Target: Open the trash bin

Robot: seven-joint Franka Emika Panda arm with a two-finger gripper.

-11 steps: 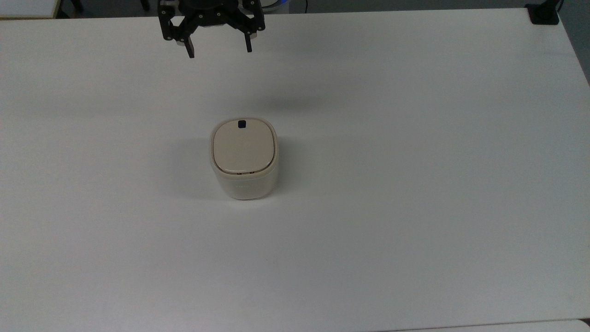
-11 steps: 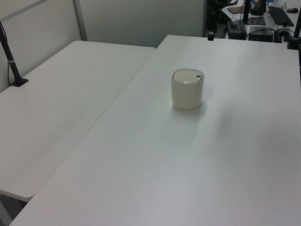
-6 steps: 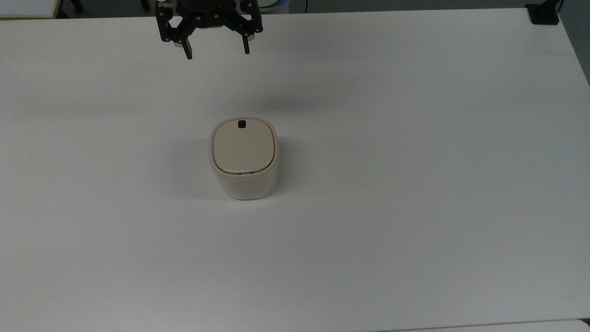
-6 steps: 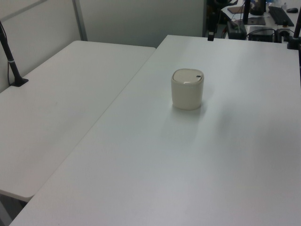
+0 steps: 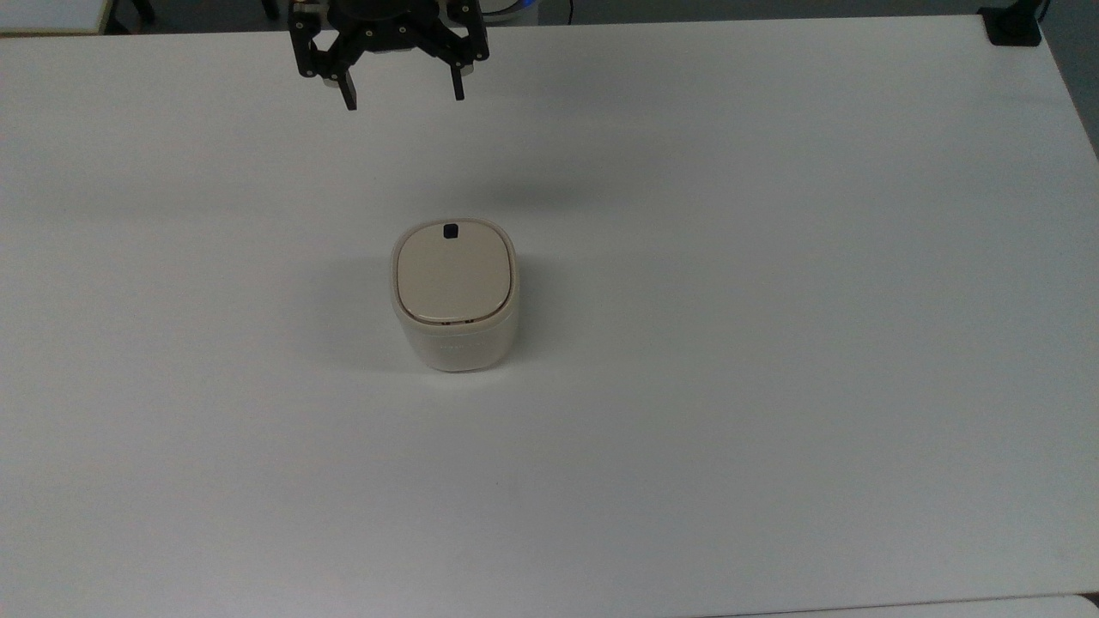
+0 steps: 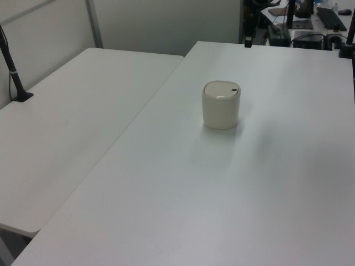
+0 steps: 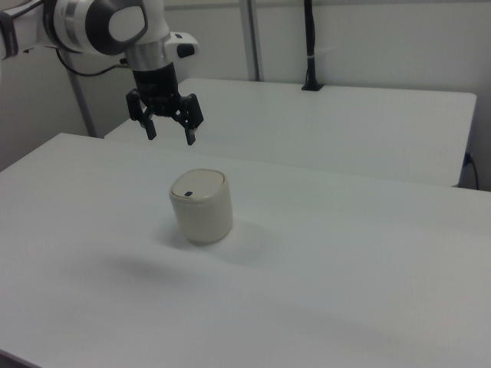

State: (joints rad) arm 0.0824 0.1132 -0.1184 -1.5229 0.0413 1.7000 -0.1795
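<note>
The cream-white trash bin (image 5: pixel 455 296) stands upright mid-table, its flat beige lid (image 5: pixel 453 273) closed, the small black button (image 5: pixel 449 230) at the lid's far edge in the top view. The bin also appears in the left view (image 6: pixel 221 105) and the right view (image 7: pixel 201 205). My black gripper (image 5: pixel 403 94) hangs open in the air near the top view's upper edge, well beyond the bin and a little to its left, with nothing between its fingers. In the right view the gripper (image 7: pixel 171 136) hovers above and behind the bin.
The white table (image 5: pixel 773 300) stretches wide around the bin. A second white table (image 6: pixel 72 127) adjoins it on the left view's left. A black clamp mount (image 5: pixel 1013 26) sits at the top view's upper right corner. A black pole (image 6: pixel 12 69) stands on the second table.
The gripper has stayed in place near the top view's upper edge. The bin has not moved and its lid stays closed.
</note>
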